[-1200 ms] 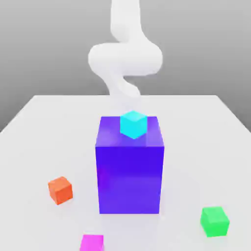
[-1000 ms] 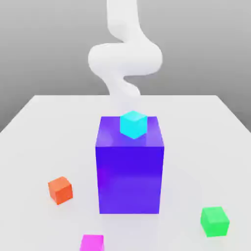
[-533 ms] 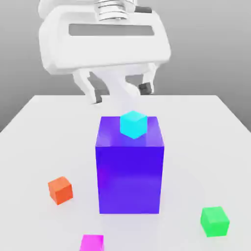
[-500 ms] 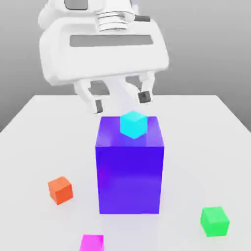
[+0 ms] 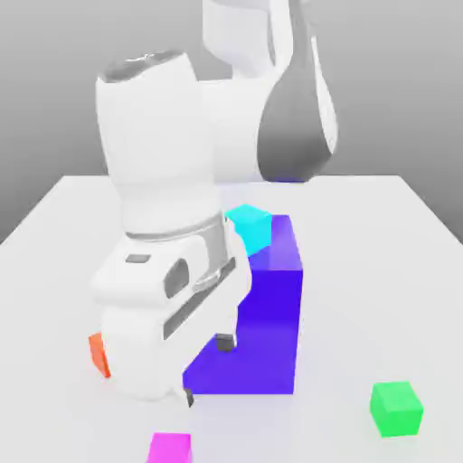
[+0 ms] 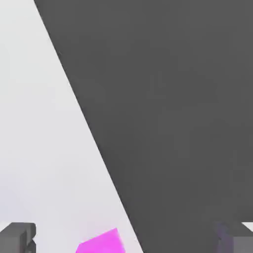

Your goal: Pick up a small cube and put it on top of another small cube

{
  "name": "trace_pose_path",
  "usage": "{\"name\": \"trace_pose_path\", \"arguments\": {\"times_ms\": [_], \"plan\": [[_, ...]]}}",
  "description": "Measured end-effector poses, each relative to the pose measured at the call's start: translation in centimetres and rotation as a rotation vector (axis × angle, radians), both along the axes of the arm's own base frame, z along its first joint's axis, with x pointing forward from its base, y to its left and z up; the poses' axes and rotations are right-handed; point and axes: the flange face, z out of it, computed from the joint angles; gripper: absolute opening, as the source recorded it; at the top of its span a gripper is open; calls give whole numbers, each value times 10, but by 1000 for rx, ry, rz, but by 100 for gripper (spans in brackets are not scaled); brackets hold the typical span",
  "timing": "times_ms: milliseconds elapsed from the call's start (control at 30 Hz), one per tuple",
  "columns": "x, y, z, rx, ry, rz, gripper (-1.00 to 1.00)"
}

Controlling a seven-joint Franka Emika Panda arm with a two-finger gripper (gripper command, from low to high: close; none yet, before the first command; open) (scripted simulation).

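The large blue block (image 5: 271,316) looks smooth and glossy, the arm (image 5: 163,145) smooth white plastic.

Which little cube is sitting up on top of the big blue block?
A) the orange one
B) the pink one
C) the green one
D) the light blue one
D: the light blue cube rests on the big block's top.

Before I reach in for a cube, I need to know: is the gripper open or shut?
Open: in the hand view, the gripper's two fingertips stand wide apart at opposite edges.
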Motion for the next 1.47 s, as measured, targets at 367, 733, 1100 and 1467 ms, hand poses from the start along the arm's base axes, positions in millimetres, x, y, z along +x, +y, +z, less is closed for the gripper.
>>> {"name": "trace_pose_path", "arguments": {"times_ms": [367, 733, 1100, 1467], "plan": [[-14, -26, -108, -146, 85, 286, 0], [-16, -26, -119, -141, 101, 298, -100], [-45, 186, -37, -104, 58, 738, -100], [-97, 274, -90, -175, 27, 1095, 100]]}}
